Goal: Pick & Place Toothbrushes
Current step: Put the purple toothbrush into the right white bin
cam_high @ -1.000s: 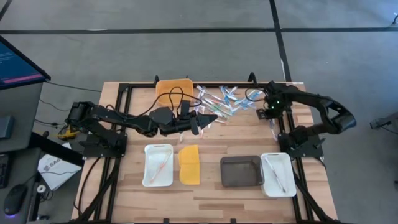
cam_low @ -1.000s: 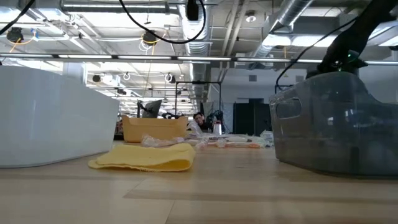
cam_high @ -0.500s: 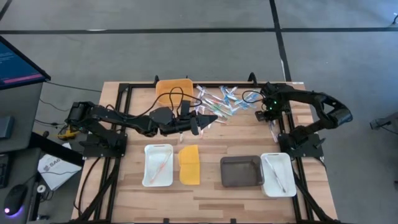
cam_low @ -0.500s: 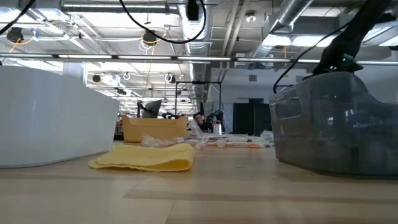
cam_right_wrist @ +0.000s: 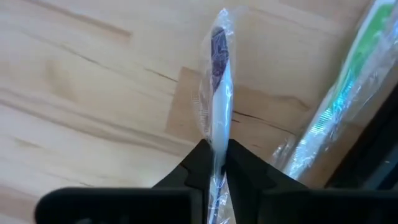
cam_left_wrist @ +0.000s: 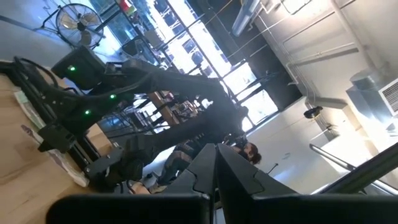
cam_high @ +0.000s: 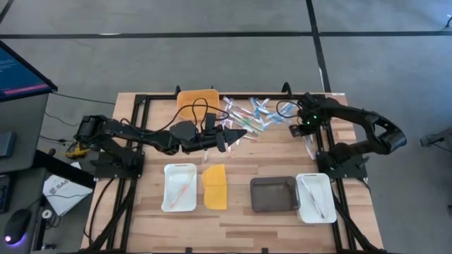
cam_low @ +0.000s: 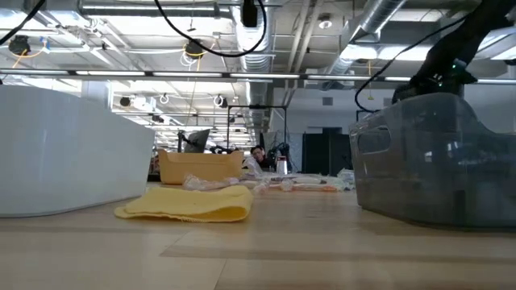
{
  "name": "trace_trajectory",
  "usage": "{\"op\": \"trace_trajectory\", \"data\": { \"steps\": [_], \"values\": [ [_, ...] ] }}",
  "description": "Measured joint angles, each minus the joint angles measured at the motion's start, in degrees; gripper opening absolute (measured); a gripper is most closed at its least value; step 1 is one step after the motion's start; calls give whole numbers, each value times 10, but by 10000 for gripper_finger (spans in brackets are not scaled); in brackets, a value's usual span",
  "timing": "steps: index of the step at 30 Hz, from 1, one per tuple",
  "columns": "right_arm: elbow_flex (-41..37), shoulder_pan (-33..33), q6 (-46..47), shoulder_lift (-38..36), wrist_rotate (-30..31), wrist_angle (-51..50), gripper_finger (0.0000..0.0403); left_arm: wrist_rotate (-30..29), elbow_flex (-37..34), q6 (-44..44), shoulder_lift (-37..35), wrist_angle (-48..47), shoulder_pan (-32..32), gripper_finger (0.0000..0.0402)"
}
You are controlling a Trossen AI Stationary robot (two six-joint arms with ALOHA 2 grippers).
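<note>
- The right gripper [cam_right_wrist: 219, 163] has its fingers [cam_right_wrist: 193, 163] clamped on a wrapped toothbrush [cam_right_wrist: 219, 93] that has a white handle and a dark head; the brush runs straight out between the tips, over bare wood.
- A second wrapped brush, the green toothbrush [cam_right_wrist: 348, 81], lies just beside it.
- From above, the right gripper [cam_high: 295, 127] sits at the right edge of the toothbrush pile [cam_high: 247, 115], near the far edge of the desk [cam_high: 240, 215].
- The left gripper [cam_high: 239, 136] has its fingers [cam_left_wrist: 239, 177] pressed together with nothing between them, hanging just near-side of the pile.
- The desk is pale wood planks inside a black frame; around it is grey floor, with a monitor [cam_high: 21, 70] at the left.
- At table height, a hall with ceiling pipes and lamps shows behind.
- Trays counted: two white trays [cam_high: 168, 204] [cam_high: 326, 210], each holding a brush, one dark grey tray [cam_high: 274, 206], and one orange tray [cam_high: 196, 99].
- One yellow cloth [cam_high: 215, 187] lies beside the left white tray.
</note>
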Motion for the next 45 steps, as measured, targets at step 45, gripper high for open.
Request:
{"op": "trace_trajectory", "data": {
  "steps": [45],
  "values": [
    [198,127,51,-142,-4,-105,20,-13,0,12,0,1,3,8]
  ]
}}
